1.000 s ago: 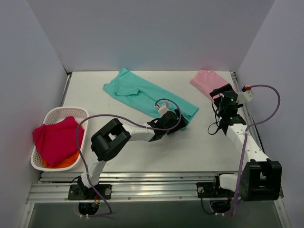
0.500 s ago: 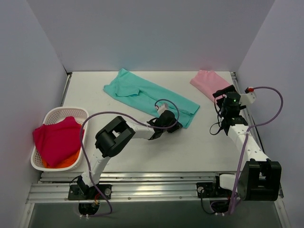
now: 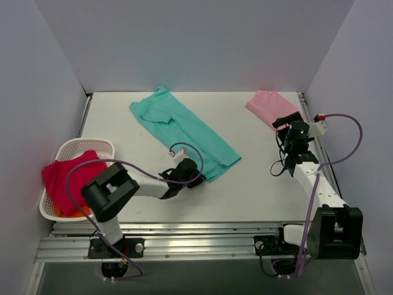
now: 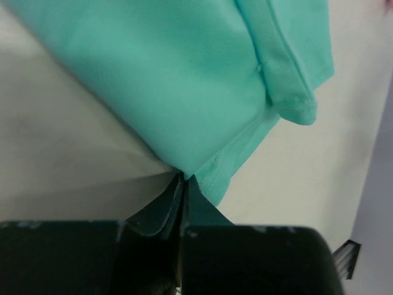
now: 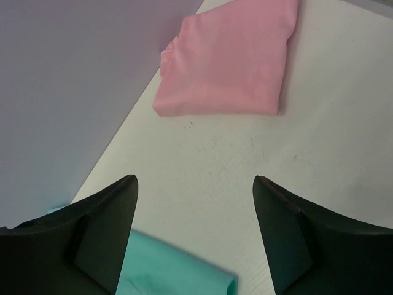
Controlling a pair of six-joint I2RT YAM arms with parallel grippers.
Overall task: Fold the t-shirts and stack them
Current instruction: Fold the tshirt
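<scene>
Top external view: on the tabletop [image 3: 258, 184] the teal shirt [image 3: 184, 126] lies long, from the far left corner toward the middle. The pink shirt [image 3: 269, 104] sits folded at the far right corner. The left gripper [image 4: 183, 179] pinches the teal shirt's near corner tight. The right gripper [image 5: 193, 236] hangs wide apart near the pink shirt, holding nothing.

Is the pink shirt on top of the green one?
No, the pink t-shirt lies alone at the far right, apart from the teal t-shirt.
</scene>
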